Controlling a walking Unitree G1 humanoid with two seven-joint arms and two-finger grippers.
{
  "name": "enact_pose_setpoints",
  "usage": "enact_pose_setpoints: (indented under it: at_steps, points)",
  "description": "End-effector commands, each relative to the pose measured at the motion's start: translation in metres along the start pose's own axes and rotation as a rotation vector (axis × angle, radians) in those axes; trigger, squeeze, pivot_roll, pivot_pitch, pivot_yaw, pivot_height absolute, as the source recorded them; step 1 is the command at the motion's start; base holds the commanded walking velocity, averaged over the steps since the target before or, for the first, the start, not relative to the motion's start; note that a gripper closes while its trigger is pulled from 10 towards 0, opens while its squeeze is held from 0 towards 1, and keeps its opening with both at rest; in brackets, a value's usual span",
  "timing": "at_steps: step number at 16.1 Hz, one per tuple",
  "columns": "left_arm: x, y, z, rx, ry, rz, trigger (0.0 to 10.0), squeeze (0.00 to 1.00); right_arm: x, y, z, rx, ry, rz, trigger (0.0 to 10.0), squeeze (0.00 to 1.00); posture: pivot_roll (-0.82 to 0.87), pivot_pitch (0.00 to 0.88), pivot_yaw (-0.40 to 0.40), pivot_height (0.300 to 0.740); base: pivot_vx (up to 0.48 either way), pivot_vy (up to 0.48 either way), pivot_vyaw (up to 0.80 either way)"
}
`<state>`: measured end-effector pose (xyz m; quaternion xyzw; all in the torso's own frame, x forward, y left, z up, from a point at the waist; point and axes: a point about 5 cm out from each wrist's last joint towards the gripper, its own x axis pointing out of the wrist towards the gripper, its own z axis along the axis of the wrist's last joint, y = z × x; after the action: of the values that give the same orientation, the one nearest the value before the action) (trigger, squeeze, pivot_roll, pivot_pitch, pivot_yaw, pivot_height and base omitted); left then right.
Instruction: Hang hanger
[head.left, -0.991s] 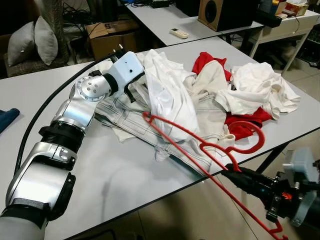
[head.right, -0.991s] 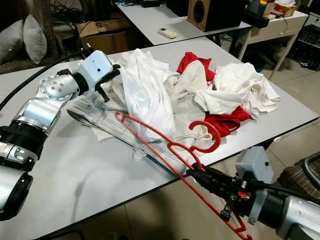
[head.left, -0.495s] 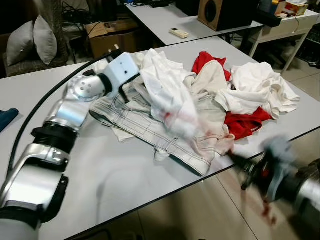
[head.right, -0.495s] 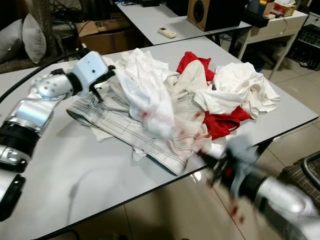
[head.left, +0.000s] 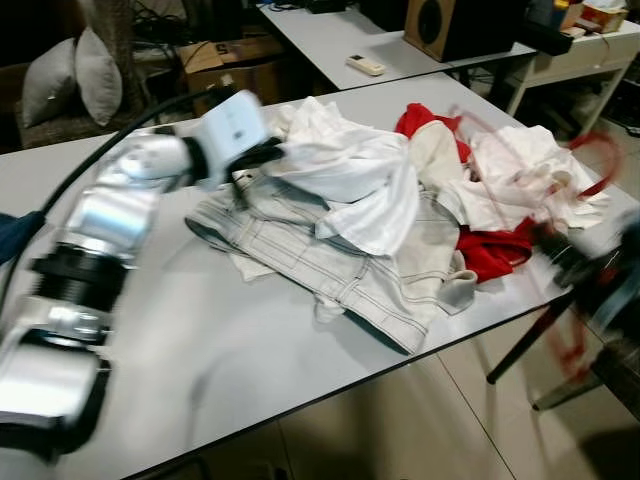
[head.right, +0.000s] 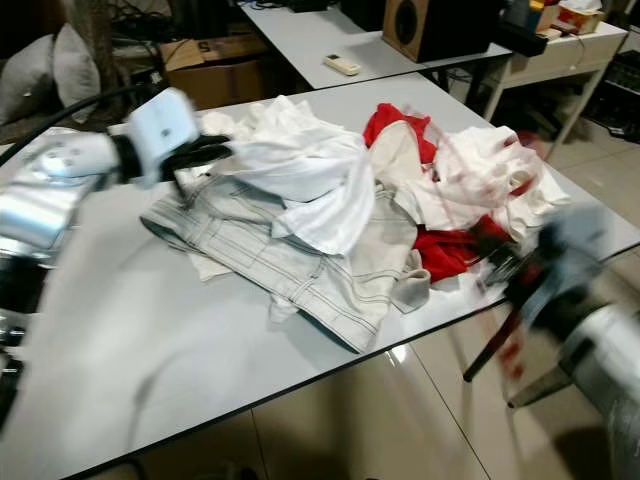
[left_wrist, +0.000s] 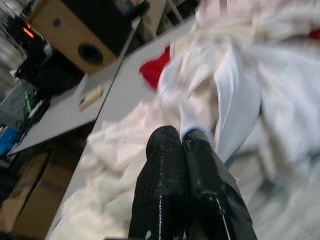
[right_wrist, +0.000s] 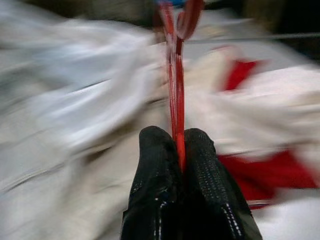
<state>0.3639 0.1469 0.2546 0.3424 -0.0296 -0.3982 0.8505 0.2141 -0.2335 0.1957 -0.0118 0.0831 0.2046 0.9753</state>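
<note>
swinging the red hanger (right_wrist: 176, 75) clear of the clothes pile (head.left: 350, 250)

my right gripper (right_wrist: 179, 145) is pinching it at the table's (head.left: 200, 340) right edge; left gripper (left_wrist: 183, 142) is clamping the white shirt (head.left: 350, 180). i'm keeping both grips firm.

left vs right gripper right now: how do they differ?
The left gripper is shut on a white shirt, while the right gripper is shut on a red hanger. The left reaches over the table at the left side of the clothes pile; the right sits off the table's near edge. The left shows somewhat blurred, the right heavily blurred. Both have shut black fingers.
</note>
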Motion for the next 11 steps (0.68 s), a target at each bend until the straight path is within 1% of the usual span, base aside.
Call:
enact_pose_setpoints:
  at_steps: [1, 3, 4, 6, 7, 8, 9, 10, 11]
  points:
    - [0.005, 0.004, 0.008, -0.014, -0.022, 0.044, 0.0, 0.00, 0.000, 0.018, 0.005, 0.000, -0.021, 0.116, 10.0, 0.00, -0.07, 0.000, 0.030, 0.740, 0.000, 0.000, 0.00]
    - [0.008, 0.005, 0.009, -0.022, -0.011, 0.076, 0.0, 0.00, -0.004, 0.030, 0.007, 0.025, -0.043, 0.193, 10.0, 0.00, -0.08, 0.000, 0.040, 0.740, 0.000, 0.000, 0.00]
    - [0.008, 0.005, 0.011, -0.004, -0.004, 0.083, 0.0, 0.00, -0.007, 0.035, 0.007, 0.038, -0.043, 0.234, 10.0, 0.00, -0.08, 0.000, 0.045, 0.740, 0.000, 0.000, 0.00]
    - [0.007, -0.001, 0.013, 0.068, -0.010, 0.033, 0.0, 0.00, -0.007, 0.033, 0.003, 0.062, -0.032, 0.217, 10.0, 0.00, -0.09, 0.000, 0.050, 0.740, 0.000, 0.000, 0.00]
    - [0.005, -0.008, 0.014, 0.124, -0.035, 0.001, 0.0, 0.00, -0.006, 0.035, 0.000, 0.092, -0.020, 0.236, 10.0, 0.00, -0.08, 0.000, 0.047, 0.740, 0.000, 0.000, 0.00]
    - [0.004, -0.010, 0.016, 0.144, -0.050, -0.006, 0.0, 0.00, -0.005, 0.035, -0.001, 0.102, -0.017, 0.242, 10.0, 0.00, -0.08, 0.000, 0.047, 0.740, 0.000, 0.000, 0.00]
    - [0.002, -0.013, 0.020, 0.164, -0.098, -0.013, 0.0, 0.00, -0.004, 0.035, -0.002, 0.114, -0.011, 0.247, 10.0, 0.00, -0.08, 0.000, 0.042, 0.740, 0.000, 0.000, 0.00]
    - [0.000, -0.020, 0.024, 0.169, -0.150, -0.048, 0.0, 0.00, -0.002, 0.034, -0.004, 0.129, -0.005, 0.248, 10.0, 0.00, -0.07, 0.000, 0.034, 0.740, 0.000, 0.000, 0.00]
    - [-0.001, -0.023, 0.026, 0.173, -0.167, -0.060, 0.0, 0.00, -0.001, 0.033, -0.005, 0.137, -0.001, 0.249, 10.0, 0.00, -0.07, 0.000, 0.032, 0.740, 0.000, 0.000, 0.00]
